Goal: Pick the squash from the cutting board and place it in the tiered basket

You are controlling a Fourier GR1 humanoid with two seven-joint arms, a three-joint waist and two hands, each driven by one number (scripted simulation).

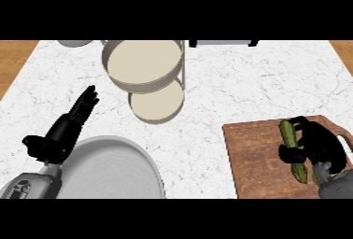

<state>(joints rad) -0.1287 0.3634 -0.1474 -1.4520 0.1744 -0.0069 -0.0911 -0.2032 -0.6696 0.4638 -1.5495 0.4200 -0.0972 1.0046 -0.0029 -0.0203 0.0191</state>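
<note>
Over the cutting board [255, 158], the right hand [317, 145] curls round the squash [286, 131], its length running near-to-far

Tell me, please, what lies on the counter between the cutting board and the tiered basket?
In the head view, only bare marble counter lies between the tiered basket and the cutting board.

The squash [286, 133] is lying on the cutting board [255, 154] at the front right, the right hand [317, 144] curling round it. The tiered basket [109, 70] is standing behind, near the middle. The plate [110, 168] is sitting front left, with the left hand [69, 123] at its left edge.
</note>
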